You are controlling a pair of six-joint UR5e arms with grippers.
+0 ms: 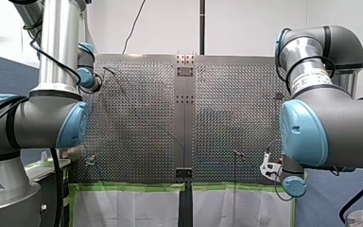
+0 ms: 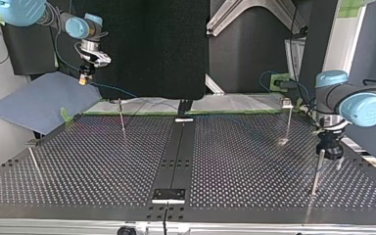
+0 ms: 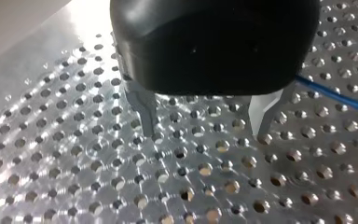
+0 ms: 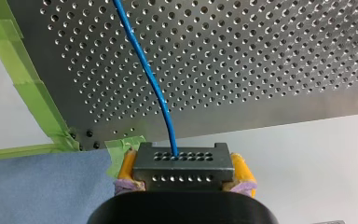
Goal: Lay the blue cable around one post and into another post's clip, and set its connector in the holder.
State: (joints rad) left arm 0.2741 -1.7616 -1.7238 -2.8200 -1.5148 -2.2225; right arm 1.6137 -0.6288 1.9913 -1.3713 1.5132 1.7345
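Perforated table (image 2: 103, 161): carries posts.
My left arm (image 2: 362, 105): wrist pointing down at top view's right, beside post (image 2: 317, 171).
My right arm (image 2: 14, 10): raised beyond table edge.
Left gripper (image 3: 206, 134): metal fingers spread, empty, tips just above table; blue cable (image 3: 335, 95) passes beside.
Right gripper (image 4: 182, 172): yellow pads clamped on black connector (image 4: 179, 161), cable leading out over table.

**benchrat:** so what's the across-the-table cam got?

**ur5e_fan:** my right gripper (image 2: 83, 77) hangs high off the perforated table (image 2: 78, 166), over a blue mat (image 2: 39, 100). The blue cable (image 2: 112, 89) trails from it down toward the table's far edge.

**benchrat:** and the other arm?

**ur5e_fan:** my left gripper (image 2: 330, 155), the black one, sits low at the view's right with its fingers apart, right by the top of a thin post (image 2: 316, 176). Can't tell if they touch. A clip post (image 2: 288, 120) stands further back.
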